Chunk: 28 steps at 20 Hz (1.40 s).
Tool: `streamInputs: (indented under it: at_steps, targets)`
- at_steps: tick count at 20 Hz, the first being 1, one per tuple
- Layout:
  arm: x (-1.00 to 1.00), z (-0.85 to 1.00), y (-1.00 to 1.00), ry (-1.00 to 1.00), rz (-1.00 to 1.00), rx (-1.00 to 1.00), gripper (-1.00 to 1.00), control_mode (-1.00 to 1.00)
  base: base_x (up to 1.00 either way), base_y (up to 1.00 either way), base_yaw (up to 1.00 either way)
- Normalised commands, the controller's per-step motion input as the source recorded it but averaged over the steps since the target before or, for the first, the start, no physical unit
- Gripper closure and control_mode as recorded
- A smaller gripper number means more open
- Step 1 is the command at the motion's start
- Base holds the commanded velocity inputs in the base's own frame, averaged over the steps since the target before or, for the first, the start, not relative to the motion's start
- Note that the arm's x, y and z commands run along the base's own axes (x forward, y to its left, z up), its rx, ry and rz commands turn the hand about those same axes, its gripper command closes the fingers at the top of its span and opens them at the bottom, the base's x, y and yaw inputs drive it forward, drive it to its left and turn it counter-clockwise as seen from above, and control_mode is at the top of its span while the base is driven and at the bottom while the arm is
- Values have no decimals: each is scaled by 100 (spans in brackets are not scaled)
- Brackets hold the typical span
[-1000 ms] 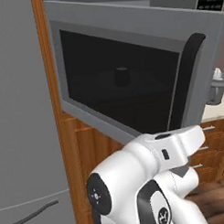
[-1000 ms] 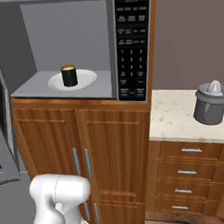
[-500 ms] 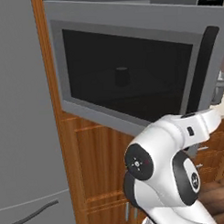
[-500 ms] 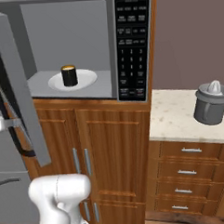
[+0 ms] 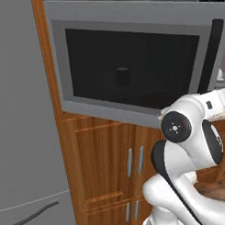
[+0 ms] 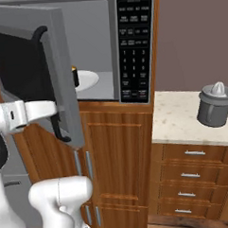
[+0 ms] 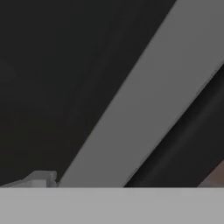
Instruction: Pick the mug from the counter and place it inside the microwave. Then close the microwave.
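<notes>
We see the microwave (image 6: 108,50) with its door (image 5: 131,70) swung partway across the opening, the black curved handle (image 6: 40,67) on the door's free edge. The mug (image 5: 122,77) stands inside on the white round plate (image 6: 88,80), dim through the dark window in the left base view and peeking past the door's edge in the right base view. The white arm reaches to the door's outer face near the handle; the hand (image 6: 59,108) is at the door there, its jaws spread wide and holding nothing that we can make out. The keypad panel (image 6: 134,51) carries black buttons whose lettering is too small for us to read. On the beige worktop (image 6: 187,124) to the right stands a grey juicer (image 6: 214,104), well apart from the microwave. A plain grey refrigerator (image 5: 23,126) stands at the left.
</notes>
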Motion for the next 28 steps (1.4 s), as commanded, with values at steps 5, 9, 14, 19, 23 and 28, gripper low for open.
streamInputs:
  at_steps: [5,9,14,19,23,28]
  targets:
    - [100,27,-47,6,1,6,-100,-100,0,0,0]
    - [85,28,-34,1,0,9,-100,-100,0,0,0]
    - [51,17,-29,0,0,10,-100,-100,0,0,0]
    - [37,13,-30,0,0,9,-100,-100,0,0,0]
    - [54,7,-32,0,0,9,-100,-100,0,0,0]
    - [53,7,-26,0,0,8,-100,-100,0,0,0]
